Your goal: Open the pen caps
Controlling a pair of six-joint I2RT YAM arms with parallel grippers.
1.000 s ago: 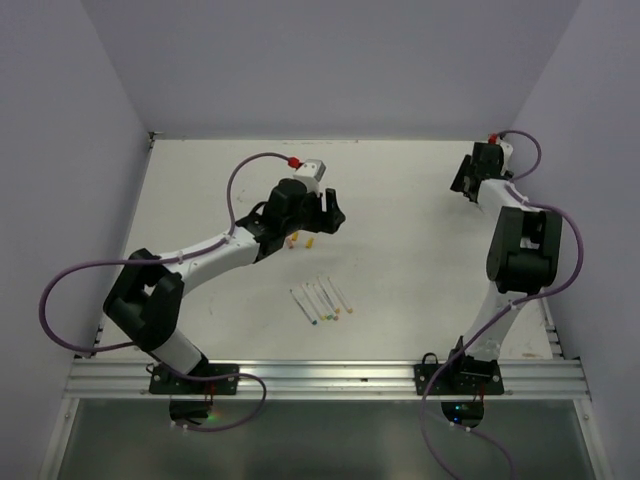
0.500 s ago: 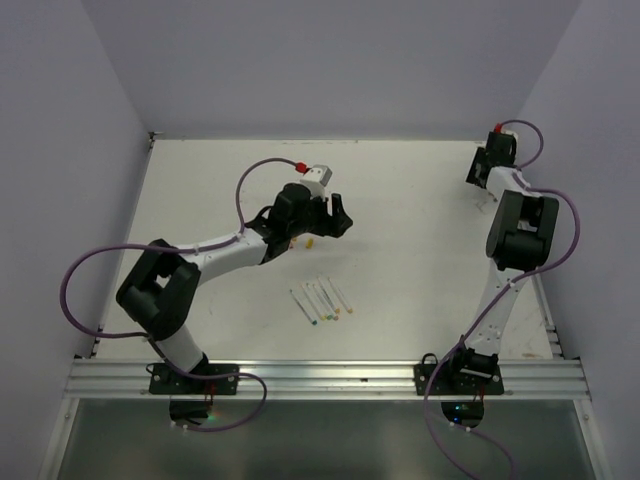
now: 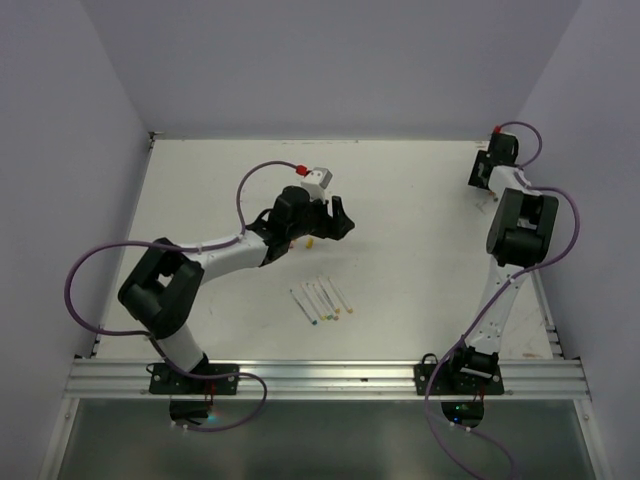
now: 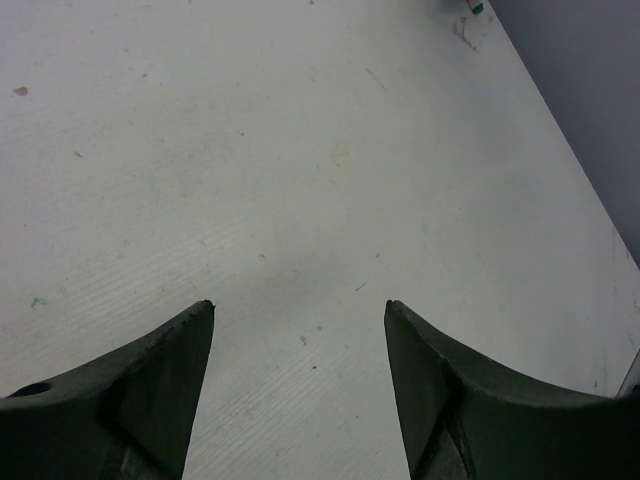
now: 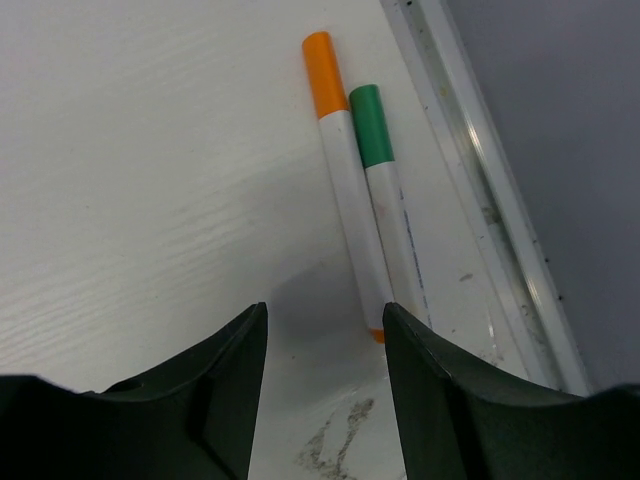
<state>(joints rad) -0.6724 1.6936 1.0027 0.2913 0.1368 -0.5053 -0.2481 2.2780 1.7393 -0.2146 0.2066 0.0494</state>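
**Right fingers spread above two capped pens in the counter's far right corner**

The right fingers (image 5: pixel 200 400) hang low over the counter (image 3: pixel 420 220) at its far right corner. They are spread apart and pinch nothing. Just ahead of them lie two white-barrelled pens side by side and touching, parallel to the metal rail (image 5: pixel 470 150) along the counter's right edge. The pen farther from the rail wears an orange cap (image 5: pixel 318 75) and the pen beside the rail wears a green cap (image 5: pixel 370 125). Both caps sit on the ends pointing away from the fingers. The near end of the orange-capped pen reaches the inner edge of one finger, though whether it touches cannot be told.

The left fingers (image 4: pixel 150 390) are spread wide over bare counter left of the middle, holding nothing. A small yellow piece (image 3: pixel 311 241) lies on the counter just beside that arm's wrist; it is too small to tell what it is.

Toward the near edge, around the middle, a row of six thin pens (image 3: pixel 320 298) lies close together, apart from both arms, with small coloured tips on their near ends.
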